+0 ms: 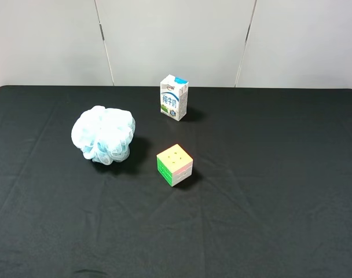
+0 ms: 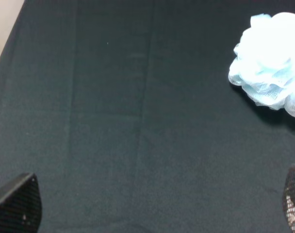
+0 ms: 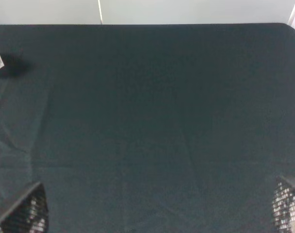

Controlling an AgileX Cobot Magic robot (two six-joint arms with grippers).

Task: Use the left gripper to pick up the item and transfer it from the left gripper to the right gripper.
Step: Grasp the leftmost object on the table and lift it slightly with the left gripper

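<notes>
The fluffy pale-blue mesh bath pouf (image 1: 103,135) rests on the black desk (image 1: 268,174), left of the pastel puzzle cube (image 1: 175,164). Only the 2 wrist views show the left end effector (image 2: 155,208) and right end effector (image 3: 157,208), both spread wide.

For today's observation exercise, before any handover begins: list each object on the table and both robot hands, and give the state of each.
Bath pouf: lying on the table, fluffed, not held.
Puzzle cube: resting flat on the table, not held.
Milk carton: standing upright, top shut.
Left hand: open, empty, jaws wide apart.
Right hand: open, empty, jaws wide apart.
</notes>
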